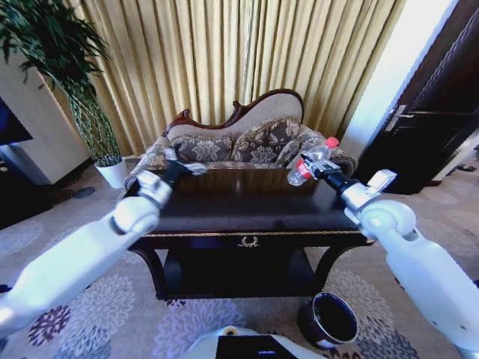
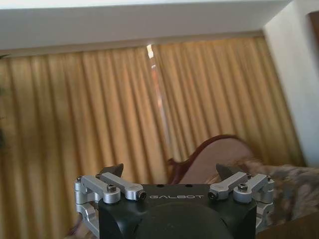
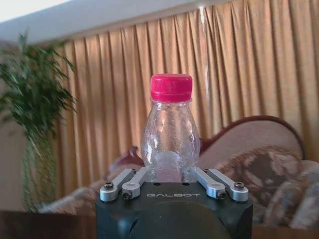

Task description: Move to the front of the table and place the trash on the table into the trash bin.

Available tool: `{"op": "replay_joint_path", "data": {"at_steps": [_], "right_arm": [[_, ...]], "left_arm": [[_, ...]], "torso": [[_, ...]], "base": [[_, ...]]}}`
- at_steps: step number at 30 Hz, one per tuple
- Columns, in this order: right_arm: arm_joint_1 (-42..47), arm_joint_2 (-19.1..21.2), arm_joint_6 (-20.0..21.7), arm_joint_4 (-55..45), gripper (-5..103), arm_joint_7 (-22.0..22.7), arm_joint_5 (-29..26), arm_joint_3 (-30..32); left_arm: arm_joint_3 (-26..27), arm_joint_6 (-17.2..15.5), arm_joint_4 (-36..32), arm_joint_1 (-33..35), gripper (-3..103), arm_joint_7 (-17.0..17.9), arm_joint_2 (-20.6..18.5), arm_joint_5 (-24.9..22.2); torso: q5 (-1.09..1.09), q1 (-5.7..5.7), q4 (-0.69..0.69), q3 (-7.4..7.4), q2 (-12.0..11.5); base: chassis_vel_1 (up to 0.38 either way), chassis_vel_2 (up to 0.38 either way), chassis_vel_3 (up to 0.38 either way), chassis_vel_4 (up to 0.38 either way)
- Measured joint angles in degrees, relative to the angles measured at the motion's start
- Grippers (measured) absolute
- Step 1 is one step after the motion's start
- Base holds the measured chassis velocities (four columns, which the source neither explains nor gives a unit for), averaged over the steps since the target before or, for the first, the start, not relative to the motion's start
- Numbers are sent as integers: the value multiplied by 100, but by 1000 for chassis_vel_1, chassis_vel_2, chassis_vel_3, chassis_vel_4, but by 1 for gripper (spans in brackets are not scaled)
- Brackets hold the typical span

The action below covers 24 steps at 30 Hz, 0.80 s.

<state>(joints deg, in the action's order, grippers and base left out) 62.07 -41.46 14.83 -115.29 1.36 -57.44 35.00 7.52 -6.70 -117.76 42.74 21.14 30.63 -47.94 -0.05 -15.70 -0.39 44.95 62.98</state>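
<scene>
Right gripper, clamped on the bottle above the table's right rear corner; bottle to be kept gripped until over the trash bin. Left gripper, spread empty.

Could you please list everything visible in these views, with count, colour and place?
Table: one, dark glossy wood with gold trim, directly ahead.
Water bottle: one, clear with red cap and red-white label, held above the table's far right.
Trash bin: one, dark, on the carpet by the table's right front leg.
Sofa: one, patterned beige with dark wood frame, behind the table.
Curtains: golden, along the back wall.
Plant: one, green, in a white pot, far left.
Door: one, dark, far right.
Left gripper: over the table's far left, open.
Right gripper: shut on the bottle.
</scene>
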Motion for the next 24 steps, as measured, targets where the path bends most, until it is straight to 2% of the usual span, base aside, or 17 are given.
{"op": "replay_joint_path", "data": {"at_steps": [1,2,3,4,5,6,9,10,12,15,18,19,22,24], "right_arm": [[115,-41,73,-57,21,100,98,37],[296,-134,140,-172,21,299,170,98],[296,-134,140,-172,21,299,170,98],[358,-174,150,-212,21,380,188,122],[521,-280,163,-306,21,572,252,207],[521,-280,163,-306,21,572,252,207],[852,-396,158,-418,21,686,523,450],[852,-396,158,-418,21,686,523,450],[1164,-450,111,-528,21,690,792,751],[1364,-455,44,-576,21,685,995,963],[1684,-451,-26,-670,21,680,1200,1281],[1684,-451,-26,-670,21,680,1200,1281],[1998,-435,-47,-891,21,674,1246,1493],[2118,-436,-47,-993,21,670,1242,1551]], "left_arm": [[387,-20,-35,319,100,93,-77,-118],[1023,-90,-107,861,100,192,-145,-355],[1023,-90,-107,861,100,192,-145,-355],[1254,-140,-144,1055,100,198,-149,-463],[1914,-238,-210,1541,100,290,-111,-712],[1914,-238,-210,1541,100,290,-111,-712],[2658,-362,-258,2073,100,388,76,-880],[2658,-362,-258,2073,100,388,76,-880],[3088,-466,-361,2403,100,371,208,-1000],[3292,-525,-488,2602,100,349,305,-1155],[3872,-737,-897,3109,100,289,605,-1463],[3872,-737,-897,3109,100,289,605,-1463],[4512,-855,-1233,3731,100,-19,978,-1459],[4687,-886,-1338,3937,100,-118,1119,-1421]], "torso": [[2,0,-2,0,0],[5,0,-2,-1,1],[5,0,-2,-1,1],[4,1,-1,0,0],[5,1,-1,-1,1],[5,1,-1,-1,1],[1,1,-3,-1,1],[1,1,-3,-1,1],[5,0,-3,0,1],[1,0,-5,0,1],[5,1,-5,-1,1],[5,1,-5,-1,1],[6,1,-2,0,1],[3,0,-1,0,1]], "base": [[0,0,0,0],[0,0,0,0],[0,0,0,0],[0,0,0,0],[0,0,0,0],[0,0,0,0],[0,0,0,0],[0,0,0,0],[0,0,0,0],[0,0,0,0],[0,0,0,0],[0,0,0,0],[0,0,0,0],[0,0,0,0]]}}
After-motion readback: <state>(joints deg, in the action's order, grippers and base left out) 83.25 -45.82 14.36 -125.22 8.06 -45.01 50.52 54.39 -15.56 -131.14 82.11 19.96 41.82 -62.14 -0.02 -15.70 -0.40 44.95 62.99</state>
